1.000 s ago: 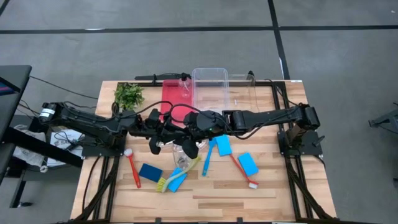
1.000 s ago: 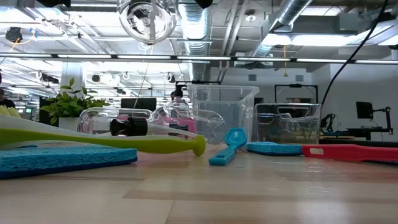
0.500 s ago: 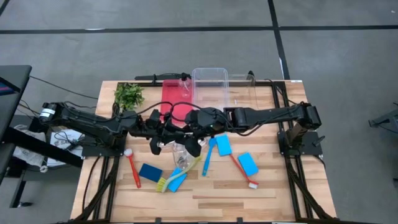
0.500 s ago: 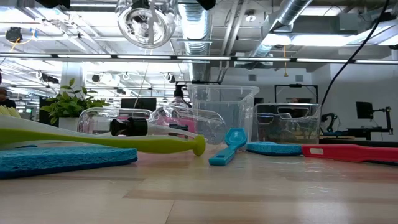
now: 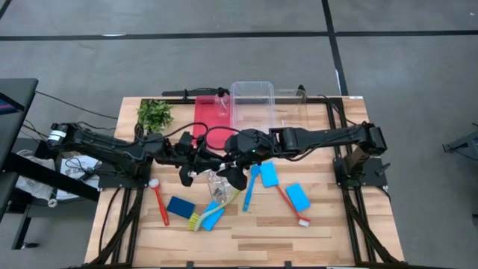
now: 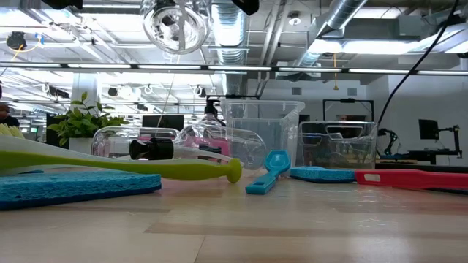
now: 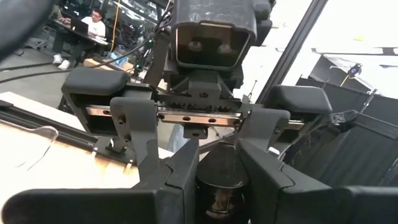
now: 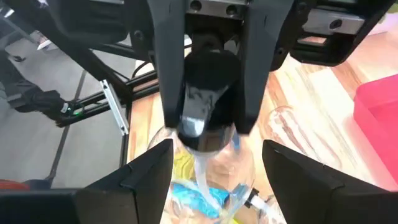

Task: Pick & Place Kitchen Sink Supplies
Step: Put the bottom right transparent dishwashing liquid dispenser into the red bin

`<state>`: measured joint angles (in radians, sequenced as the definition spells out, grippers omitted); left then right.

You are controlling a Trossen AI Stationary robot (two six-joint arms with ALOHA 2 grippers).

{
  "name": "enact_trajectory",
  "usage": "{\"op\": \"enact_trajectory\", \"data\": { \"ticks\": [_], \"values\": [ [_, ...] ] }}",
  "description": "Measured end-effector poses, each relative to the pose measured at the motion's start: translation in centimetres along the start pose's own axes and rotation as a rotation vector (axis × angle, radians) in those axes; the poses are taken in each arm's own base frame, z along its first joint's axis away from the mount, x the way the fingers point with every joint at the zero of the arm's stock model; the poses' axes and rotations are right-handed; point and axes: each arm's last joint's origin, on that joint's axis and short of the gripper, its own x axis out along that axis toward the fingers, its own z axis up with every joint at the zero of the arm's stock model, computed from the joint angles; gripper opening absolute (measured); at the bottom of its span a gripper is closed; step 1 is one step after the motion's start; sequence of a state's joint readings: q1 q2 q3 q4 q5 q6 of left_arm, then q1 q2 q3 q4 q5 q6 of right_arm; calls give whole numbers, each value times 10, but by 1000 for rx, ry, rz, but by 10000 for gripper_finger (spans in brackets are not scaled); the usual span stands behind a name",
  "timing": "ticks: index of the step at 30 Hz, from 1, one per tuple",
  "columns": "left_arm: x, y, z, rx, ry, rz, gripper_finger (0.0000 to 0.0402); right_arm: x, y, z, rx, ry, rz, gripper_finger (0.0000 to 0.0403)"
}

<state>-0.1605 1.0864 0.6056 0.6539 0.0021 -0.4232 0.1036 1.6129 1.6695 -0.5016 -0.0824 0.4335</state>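
A clear bottle (image 8: pixel 208 155) hangs in the air over the middle of the desk (image 5: pixel 254 232), pinched by its black cap (image 8: pixel 208 93) in the left end effector (image 7: pixel 217 171), whose fingers (image 7: pixel 180 177) are closed on the cap; held that way, the body hangs free for the other arm. The right end effector (image 8: pixel 217 171) straddles that body with its fingers (image 8: pixel 149 168) apart and not touching, probably a handover in the making. Below lie two more bottles (image 6: pixel 186 146), sponges (image 5: pixel 180 206), and brushes (image 5: pixel 160 203), spread loosely and waiting to be sorted toward the bins (image 5: pixel 250 101) and red tray (image 5: pixel 205 112) at the back edge, beside the plant (image 5: pixel 154 114). No label or writing is legible anywhere.
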Motion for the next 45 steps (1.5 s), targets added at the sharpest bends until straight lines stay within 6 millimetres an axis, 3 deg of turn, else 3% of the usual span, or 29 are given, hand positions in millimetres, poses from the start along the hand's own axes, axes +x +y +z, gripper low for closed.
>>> {"op": "enact_trajectory", "data": {
  "ticks": [8,14,23,28,36,45],
  "values": [
    [-6,6,14,9,-51,28,97,-44,4,2,-38,23,-19,240],
    [-21,12,32,105,-126,136,97,-76,4,1,-35,2,-136,240],
    [-48,17,49,430,-183,624,97,-126,6,-12,-70,-16,-392,240],
    [-53,25,51,546,-174,920,97,-144,11,-17,-90,-33,-429,240],
    [-42,78,46,469,-146,1053,97,-152,12,-17,-183,-33,-423,240],
    [-39,140,41,341,-173,1132,97,-158,-3,-10,-277,-24,-488,240]
  ]
}}
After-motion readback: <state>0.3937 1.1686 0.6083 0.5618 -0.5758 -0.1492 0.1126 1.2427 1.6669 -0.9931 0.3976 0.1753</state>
